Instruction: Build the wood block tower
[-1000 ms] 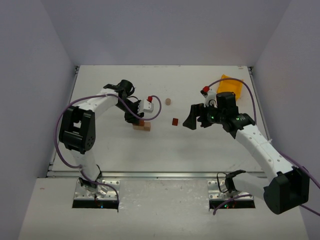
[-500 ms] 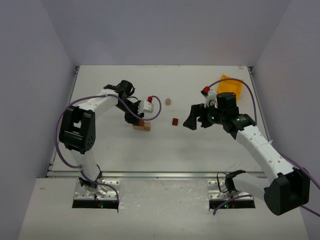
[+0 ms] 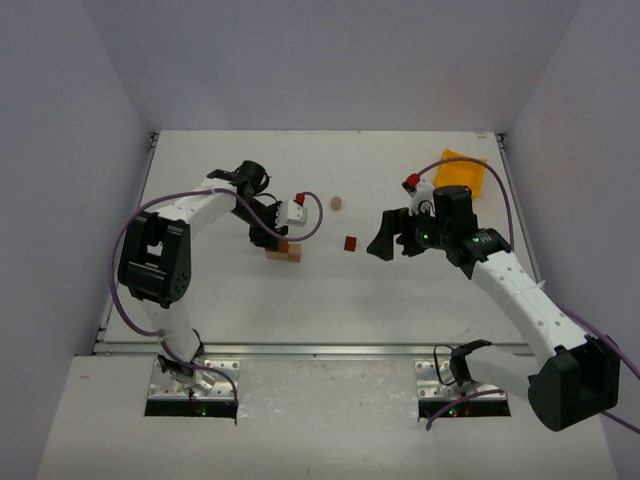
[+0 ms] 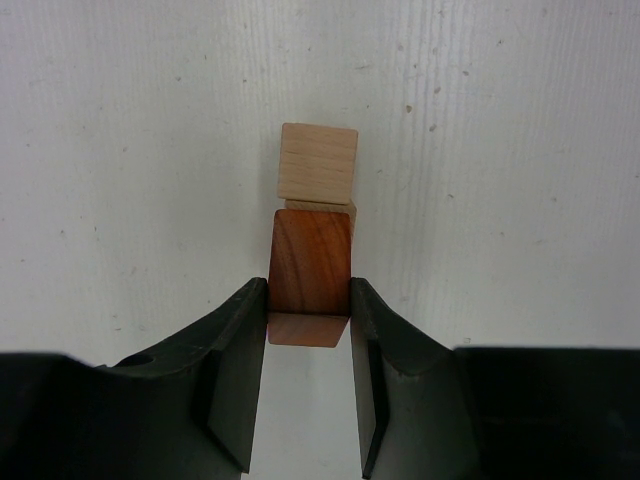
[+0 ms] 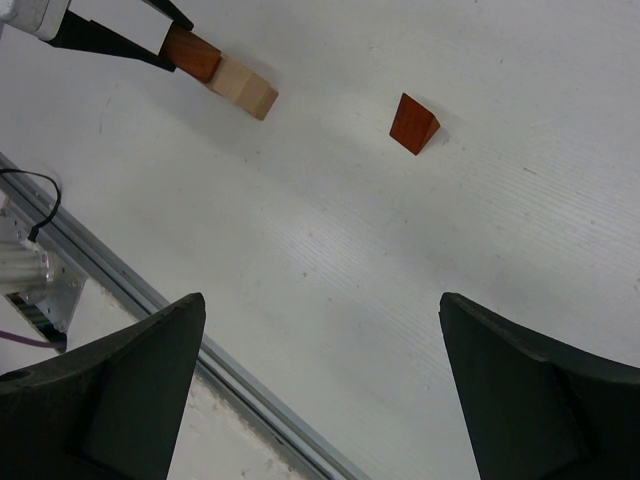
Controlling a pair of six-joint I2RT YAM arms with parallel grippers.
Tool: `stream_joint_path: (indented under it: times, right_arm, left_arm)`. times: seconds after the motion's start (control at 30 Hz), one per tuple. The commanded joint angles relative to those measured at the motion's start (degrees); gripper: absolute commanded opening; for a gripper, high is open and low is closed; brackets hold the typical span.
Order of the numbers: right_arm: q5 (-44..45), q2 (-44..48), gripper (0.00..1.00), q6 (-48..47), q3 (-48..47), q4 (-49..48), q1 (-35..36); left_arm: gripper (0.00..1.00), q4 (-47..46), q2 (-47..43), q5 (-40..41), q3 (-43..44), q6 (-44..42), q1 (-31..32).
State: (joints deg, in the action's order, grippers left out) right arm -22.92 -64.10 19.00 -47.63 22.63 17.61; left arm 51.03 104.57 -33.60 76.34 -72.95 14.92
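Observation:
The wood block tower is a small cluster (image 3: 284,251) on the white table, left of centre. My left gripper (image 3: 275,238) points down over it. In the left wrist view its fingers (image 4: 309,290) are shut on a reddish-brown block (image 4: 310,272), which stands right against a pale cube (image 4: 318,162). A thin edge of pale wood shows between the two. A red wedge (image 3: 349,243) lies alone to the right of the cluster. My right gripper (image 3: 382,238) hovers just right of the wedge (image 5: 412,124), wide open and empty (image 5: 322,300).
A small pale cylinder (image 3: 336,203) lies behind the wedge. A yellow bin (image 3: 462,172) sits at the back right, behind the right arm. A metal rail (image 5: 150,300) marks the table's near edge.

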Motion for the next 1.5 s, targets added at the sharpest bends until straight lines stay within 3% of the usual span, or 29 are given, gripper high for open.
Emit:
stream_joint_path:
  times: [0.0,1.13,1.47]
  right_arm:
    - [0.5,1.5,0.99,-1.0,0.1,-1.5,0.1]
    - [0.9,3.2,0.99,-1.6,0.8,-1.3,0.1]
    - [0.8,3.3,0.99,-1.7,0.9,-1.3,0.1]
  left_arm:
    - [0.16,-0.5,-2.4,-0.7,-0.7,-0.2,0.1]
    - [0.17,-0.6,-2.5,-0.7,0.5,0.6,1.4]
    - [0.41,-1.7,-2.0,0.2,0.4,1.8,1.5]
